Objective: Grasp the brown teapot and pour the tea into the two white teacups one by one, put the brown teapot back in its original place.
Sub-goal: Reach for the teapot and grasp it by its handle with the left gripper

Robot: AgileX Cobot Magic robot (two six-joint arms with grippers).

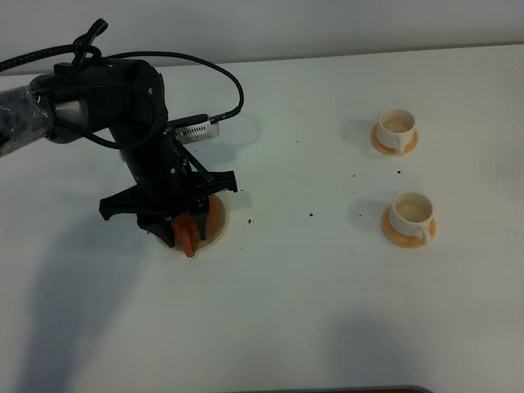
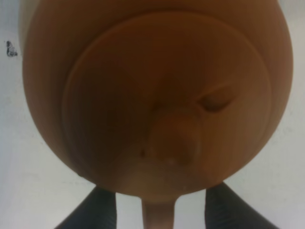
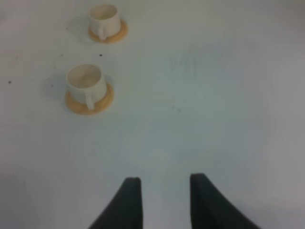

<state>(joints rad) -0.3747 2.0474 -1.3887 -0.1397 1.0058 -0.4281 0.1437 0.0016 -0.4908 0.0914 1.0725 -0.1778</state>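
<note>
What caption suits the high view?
Open left end effector straddles the handle of the brown teapot; two white teacups stand apart.

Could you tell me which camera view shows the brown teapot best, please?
The left wrist view: the brown teapot fills it, with its lid knob plain. The exterior high view shows only slivers of it under the left arm. The right wrist view does not show it.

The plain white counter [image 1: 311, 319] carries a small round orange saucer [image 1: 377, 145] at the back right and a second orange saucer [image 1: 407, 239] nearer. Both sit well apart from a round flat pale beige coaster [image 1: 210, 244] on the left. Scattered dark specks [image 1: 311, 215] lie between them.
</note>
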